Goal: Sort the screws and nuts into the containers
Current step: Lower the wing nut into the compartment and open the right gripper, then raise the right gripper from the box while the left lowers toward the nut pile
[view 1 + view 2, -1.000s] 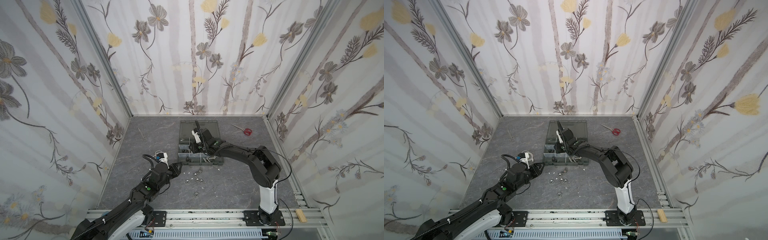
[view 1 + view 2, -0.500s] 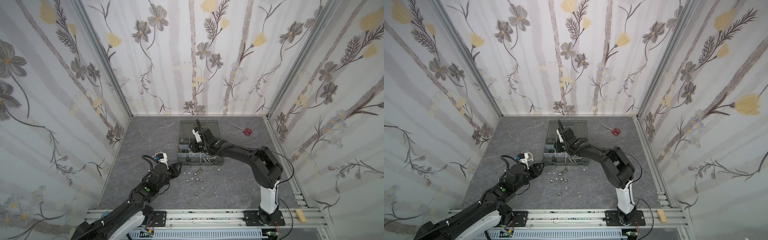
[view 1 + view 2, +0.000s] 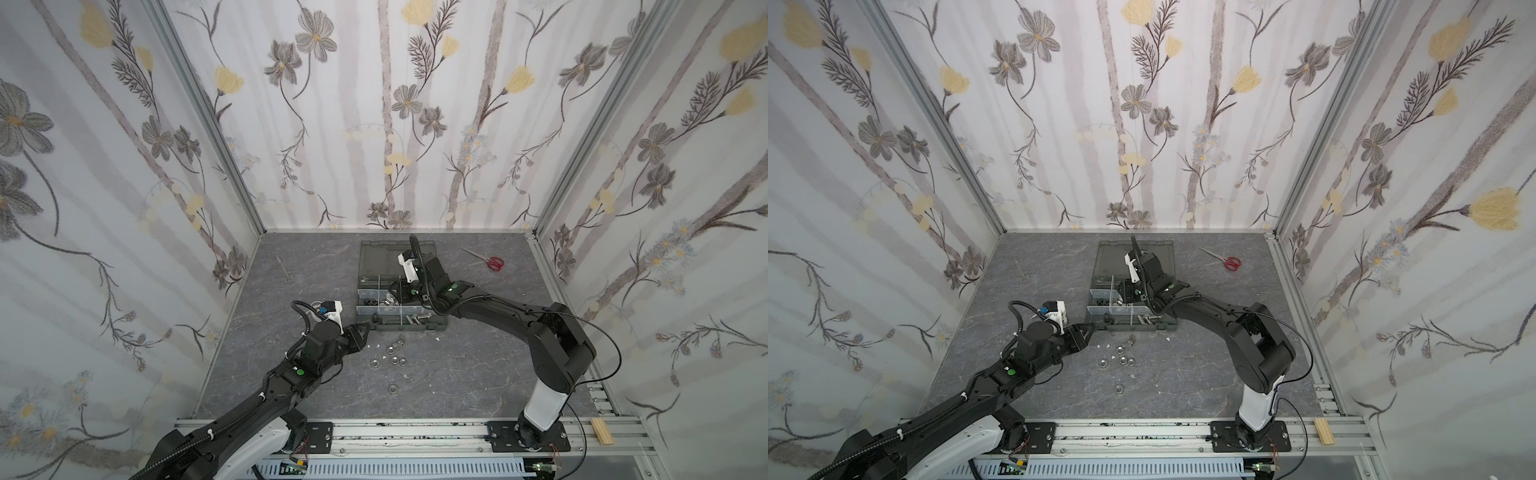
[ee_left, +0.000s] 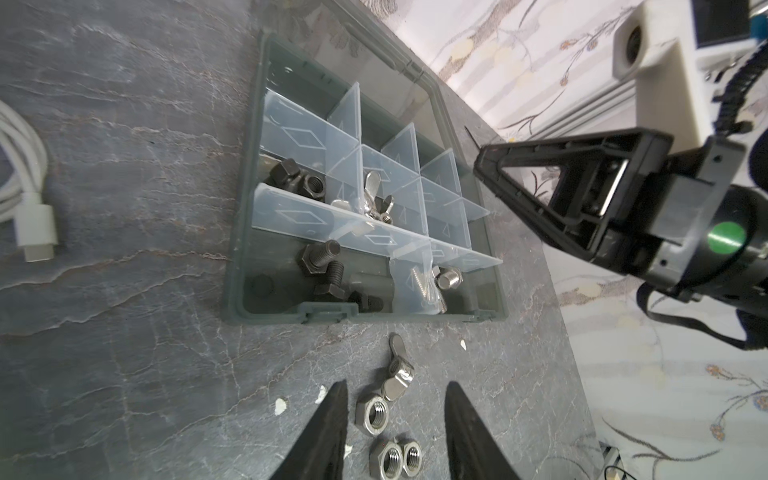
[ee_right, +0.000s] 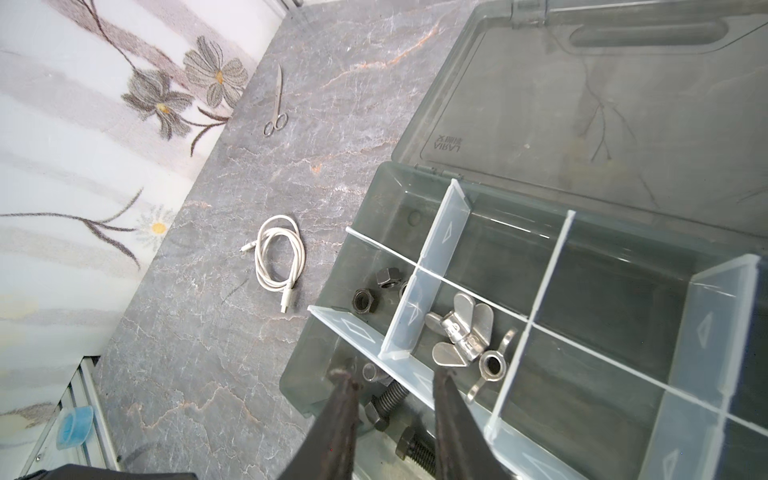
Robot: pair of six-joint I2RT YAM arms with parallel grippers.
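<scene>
On the grey tabletop, centre and toward the far wall:

- Organizer case [image 3: 403, 331], dark grey, with its lid [image 3: 376, 257] lying open on the far side. Pale dividers form the containers [image 4: 299, 216].
- Near-left compartment: black screws [image 4: 320, 259].
- Compartment to its right: silver screws [image 4: 446, 280].
- Row behind: black nuts [image 4: 305, 180] at left, wing nuts [image 4: 374, 203] beside them.
- Table just near of the case: loose silver nuts [image 3: 376, 363] and one wing nut [image 4: 399, 374].
- Left gripper [image 4: 397, 386]: above the table, left of the loose group and pointing toward it, fingers moderately parted and holding nothing. In its wrist view, one silver nut [image 4: 372, 414] shows between the fingers, closer to one and touching neither. A pair of nuts [image 4: 400, 458] shows side by side farther back in the gap. The wing nut shows at the fingertips, on the case side.
- Right gripper [image 5: 395, 376]: above the case's left part, fingers narrowly parted and empty. Its tips straddle the divider above the black screws. Whether they touch the case cannot be told.
- Red-handled scissors [image 3: 492, 262] lie far right.
- Steel scissors [image 3: 286, 270] lie far left.
- White cable [image 5: 278, 257] lies left of the case.
</scene>
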